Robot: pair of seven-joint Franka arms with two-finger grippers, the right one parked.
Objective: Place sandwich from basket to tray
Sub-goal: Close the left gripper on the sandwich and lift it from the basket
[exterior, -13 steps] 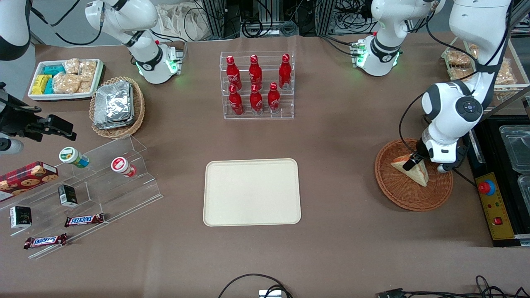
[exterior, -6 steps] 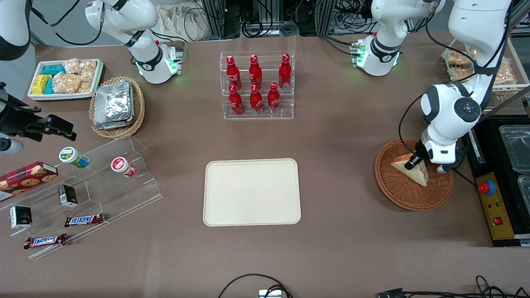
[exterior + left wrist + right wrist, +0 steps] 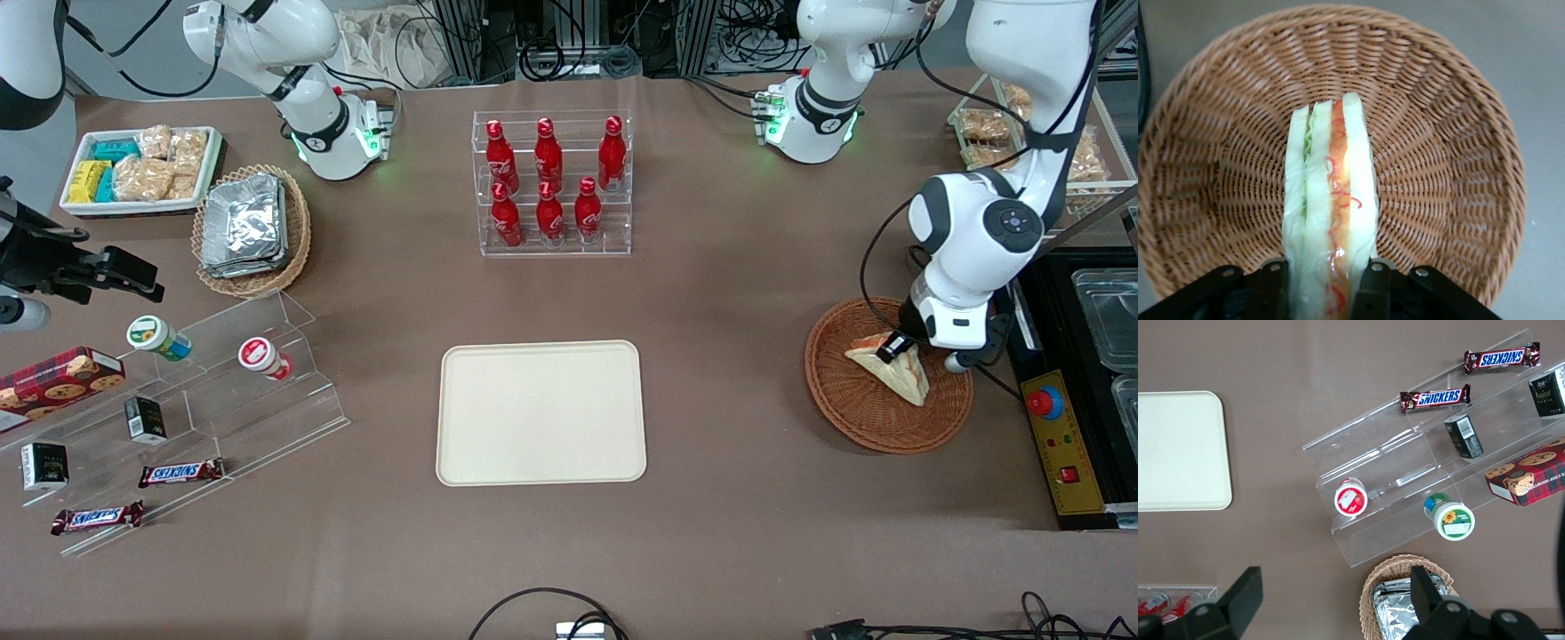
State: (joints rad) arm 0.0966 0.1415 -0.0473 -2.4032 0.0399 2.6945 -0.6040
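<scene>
Tray (image 3: 540,413): flat on the bench, well apart from the basket, toward the parked arm's end.
Basket (image 3: 853,404): holds the sandwich (image 3: 896,373).
Tool (image 3: 892,347): low in the basket, fingers (image 3: 1371,293) clamped on the sandwich's bread faces.

Robotics lab staged as a snack shop. Brown-covered table (image 3: 711,293) carries retail displays: acrylic rack (image 3: 551,182) of red bottles, stepped acrylic stand (image 3: 204,400) with candy bars and cups, bin (image 3: 138,169) of snack packets. Cables (image 3: 569,44) and aluminium framing run along the table's farthest edge; an emergency-stop box (image 3: 1058,436) sits at the working arm's end.
</scene>
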